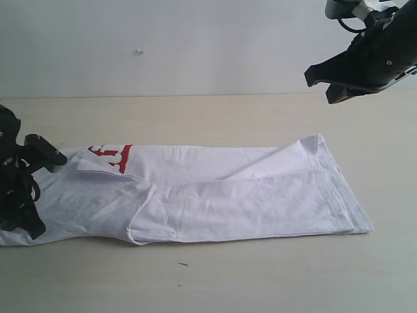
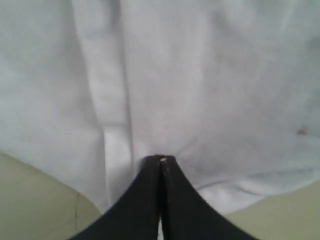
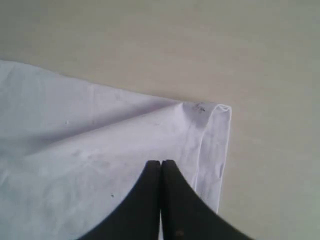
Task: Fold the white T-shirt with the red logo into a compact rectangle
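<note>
1. On the table (image 1: 260, 280) lies the shirt (image 1: 260, 195). It is folded into one long strip that runs from left to right.
2. The logo (image 1: 115, 154) is near the left end, on the far side of the strip. Only a bit of red shows. A white flap (image 1: 98, 168) covers the rest.
3. The left gripper (image 2: 161, 161) is down at the left end of the shirt. Its two black jaws are pressed tight together. The tips touch the white cloth, and small creases run out from them. I cannot tell if any cloth is pinched between them.
4. The right gripper (image 3: 161, 163) is up in the air, over the far right part of the table. Its jaws are pressed together too, and it holds nothing.
5. The right wrist camera looks down at the far right corner of the shirt. That corner curls up a little.
6. A tiny dark speck (image 1: 183, 264) lies on the table, just in front of the shirt.
</note>
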Motion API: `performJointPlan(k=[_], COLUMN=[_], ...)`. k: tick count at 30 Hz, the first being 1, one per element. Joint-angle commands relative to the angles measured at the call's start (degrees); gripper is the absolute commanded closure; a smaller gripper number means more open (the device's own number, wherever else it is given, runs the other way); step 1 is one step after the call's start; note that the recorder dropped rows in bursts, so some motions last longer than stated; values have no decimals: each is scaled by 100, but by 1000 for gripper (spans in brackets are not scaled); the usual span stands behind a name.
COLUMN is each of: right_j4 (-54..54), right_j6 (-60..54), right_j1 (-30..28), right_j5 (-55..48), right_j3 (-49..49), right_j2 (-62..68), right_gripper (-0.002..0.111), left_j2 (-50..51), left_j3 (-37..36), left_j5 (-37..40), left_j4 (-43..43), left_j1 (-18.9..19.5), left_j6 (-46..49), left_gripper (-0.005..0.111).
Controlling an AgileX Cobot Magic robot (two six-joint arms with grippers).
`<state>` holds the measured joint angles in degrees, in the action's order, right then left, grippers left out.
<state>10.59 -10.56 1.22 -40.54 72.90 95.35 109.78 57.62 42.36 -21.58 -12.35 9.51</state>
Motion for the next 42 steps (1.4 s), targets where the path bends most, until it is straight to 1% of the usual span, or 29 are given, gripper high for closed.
performJointPlan(k=[1, 4, 6, 7, 9, 12, 13, 14, 15, 16, 17, 23, 24, 25, 26, 27, 28, 32, 36, 42], right_j4=[11, 22, 22, 40, 75, 94, 102, 100, 100, 100, 100, 115, 125, 137, 152, 328, 515, 938, 1042, 1106], right_j6=[-22, -22, -22, -22, -22, -22, -22, -32, -32, -32, -32, -32, -20, -20, -20, -48, -192, -503, -594, -594], right_j1=[-21, -21, -21, -21, -21, -21, -21, -21, -21, -21, -21, -21, -21, -21, -21, -21, -21, -21, -21, -21], right_j5=[44, 55, 55, 55, 55, 55, 55, 55, 55, 55, 159, 119, 55, -44, -107, -196, -301, -412, -412, -492], right_j3=[-2, -2, -2, -2, -2, -2, -2, -2, 11, 22, 22, 8, 8, 8, 8, 8, 8, 8, 8, 8], right_j2=[-4, -4, -4, -4, -4, -4, -4, -4, -4, -35, -172, -875, -1010, -1300, -1417, -1685, -1968, -2656, -2951, -3093], right_gripper=[108, 108, 108, 108, 108, 108, 108, 108, 108, 108, 108, 108, 108, 108, 108, 108, 108, 108, 108, 108], left_j2=[-376, -804, -1116, -1197, -1241, -1241, -1241, -1241, -1241, -1241, -1241, -1009, -921, -724, -640, -403, -209, 250, 495, 718], left_j3=[-24, -24, -24, -24, -24, -24, -24, -24, -24, -24, -24, -24, -10, 66, 93, 160, 211, 274, 274, 274], left_j5=[-414, -823, -1060, -1126, -1185, -1256, -1271, -1300, -1335, -1387, -1509, -1756, -1746, -1680, -1669, -1627, -1627, -1859, -1940, -1671], left_j4=[241, 254, 281, 378, 770, 1397, 1580, 1746, 1860, 1969, 2158, 2968, 3200, 3691, 3950, 4366, 4617, 4799, 4970, 5764], left_j1=[40, 102, 332, 541, 872, 1350, 1505, 1649, 1771, 1853, 2020, 2398, 2450, 2550, 2563, 2592, 2602, 2602, 2602, 2602], left_j6=[-99, -393, -916, -1174, -1187, -1176, -1150, -1149, -1149, -1125, -1004, -293, -110, 328, 521, 949, 1181, 1308, 1356, 2111], left_gripper=[107, 107, 107, 105, 94, 69, 62, 56, 53, 53, 53, 53, 53, 53, 53, 53, 53, 53, 53, 53])
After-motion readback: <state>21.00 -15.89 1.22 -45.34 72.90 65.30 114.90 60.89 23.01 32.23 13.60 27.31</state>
